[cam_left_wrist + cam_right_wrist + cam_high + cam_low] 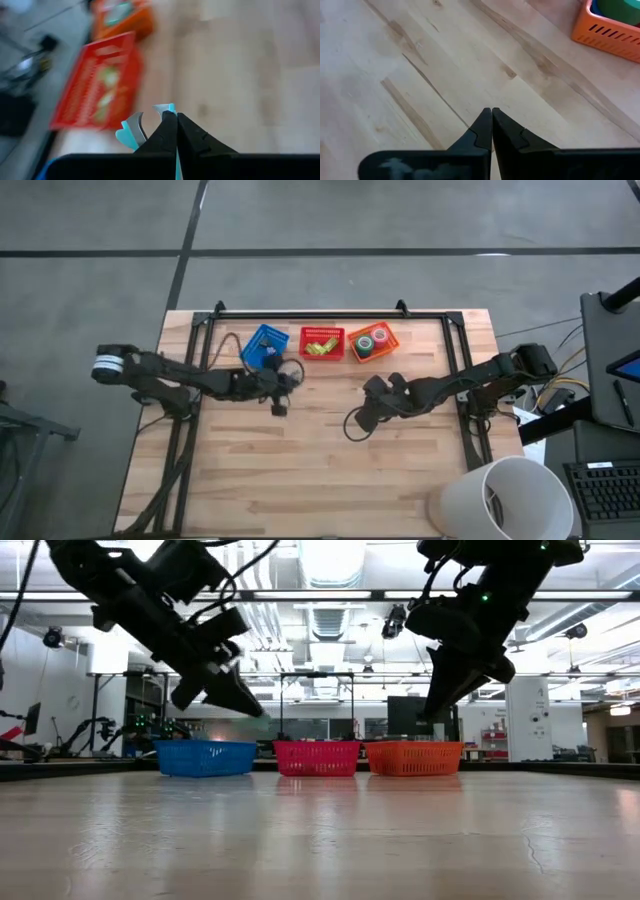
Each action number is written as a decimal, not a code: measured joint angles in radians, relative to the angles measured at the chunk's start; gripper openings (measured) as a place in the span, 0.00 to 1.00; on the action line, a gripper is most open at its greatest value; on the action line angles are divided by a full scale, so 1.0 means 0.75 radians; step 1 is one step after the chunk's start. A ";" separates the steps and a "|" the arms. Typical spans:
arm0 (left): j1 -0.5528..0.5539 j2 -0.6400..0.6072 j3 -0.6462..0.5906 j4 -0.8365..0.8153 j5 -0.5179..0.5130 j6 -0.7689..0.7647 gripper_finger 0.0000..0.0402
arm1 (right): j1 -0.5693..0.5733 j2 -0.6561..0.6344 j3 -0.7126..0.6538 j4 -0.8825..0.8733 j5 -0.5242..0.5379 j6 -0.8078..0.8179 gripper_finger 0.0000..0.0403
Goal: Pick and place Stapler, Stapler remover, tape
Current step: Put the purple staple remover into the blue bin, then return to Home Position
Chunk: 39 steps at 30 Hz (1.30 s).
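Three small baskets stand in a row at the far edge of the table (330, 450): a blue basket (264, 346), a red basket (322, 343) and an orange basket (373, 342). The tape (372, 342) lies in the orange one, as round rolls with a centre hole, one red-pink and one green showing from above. The red basket holds yellow-green blocky items (321, 347). The blue basket holds something blue that cannot be made out.

The left gripper (281, 388) hangs above the table just beside the blue basket, on its near side. In the left wrist view its fingers (167, 131) are pressed together on a small light-blue piece with curved metal claws, the stapler remover (131, 131), which sticks out beside the fingertips.

The right gripper (362, 418) hangs over bare wood near the table's middle, well apart from the baskets. In the right wrist view its fingers (482, 131) meet tip to tip with nothing between them.
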<state>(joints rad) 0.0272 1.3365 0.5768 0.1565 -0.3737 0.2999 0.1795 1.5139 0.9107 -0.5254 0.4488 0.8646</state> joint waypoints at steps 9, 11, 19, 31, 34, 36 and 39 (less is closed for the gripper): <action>0.196 -0.247 -0.177 -0.001 -0.526 -0.180 0.00 | 0.000 0.000 -0.006 0.027 0.001 -0.005 0.02; 0.268 -0.277 -0.213 0.001 -0.419 -0.228 0.00 | -0.001 0.000 -0.008 0.046 0.005 -0.010 0.02; 0.530 -0.285 -0.276 0.008 -0.142 -0.354 0.02 | -0.001 0.000 -0.011 0.061 0.025 -0.026 0.02; 0.564 -0.285 -0.276 0.125 0.229 -0.403 0.23 | -0.005 0.000 -0.046 0.165 0.078 -0.162 0.02; 0.560 -0.285 -0.278 0.212 0.541 -0.440 0.26 | -0.005 0.000 -0.101 0.336 0.091 -0.342 0.02; 0.540 -0.285 -0.302 0.350 0.722 -0.479 0.24 | -0.005 0.000 -0.157 0.503 0.090 -0.474 0.02; 0.474 -0.285 -0.355 0.554 0.830 -0.507 0.18 | -0.013 -0.004 -0.254 0.745 0.047 -0.620 0.02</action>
<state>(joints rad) 0.3827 1.1225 0.3108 0.5723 0.2490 -0.0806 0.1697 1.5106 0.7204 0.0332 0.4839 0.3995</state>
